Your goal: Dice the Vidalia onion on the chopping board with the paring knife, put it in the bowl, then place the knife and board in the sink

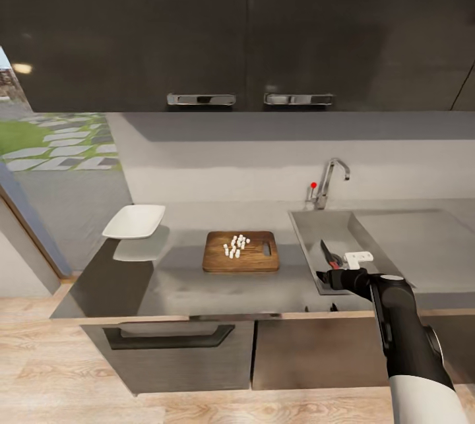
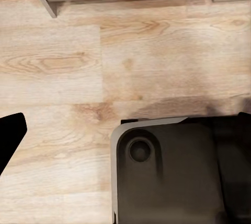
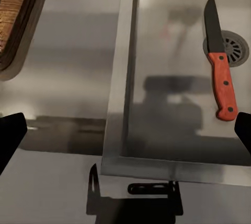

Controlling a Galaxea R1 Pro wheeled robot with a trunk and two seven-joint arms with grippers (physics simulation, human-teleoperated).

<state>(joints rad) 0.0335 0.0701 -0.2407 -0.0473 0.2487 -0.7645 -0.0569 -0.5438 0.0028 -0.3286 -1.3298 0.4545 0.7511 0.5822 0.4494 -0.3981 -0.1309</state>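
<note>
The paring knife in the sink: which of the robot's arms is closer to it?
Right. The right gripper hovers over the sink's front edge beside the paring knife; the left wrist camera faces the wooden floor, away from it.

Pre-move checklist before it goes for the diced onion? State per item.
1. Paring knife lying in the sink basin, by the drain: ok.
2. Right claw free of the knife, fingers spread: ok.
3. Diced onion in the bowl: not ok, pieces sit on the chopping board.
4. Bowl upright on the countertop, apart from the board: ok.
5. Board in sink: not ok.
6. Left claw state: open and empty.
</note>
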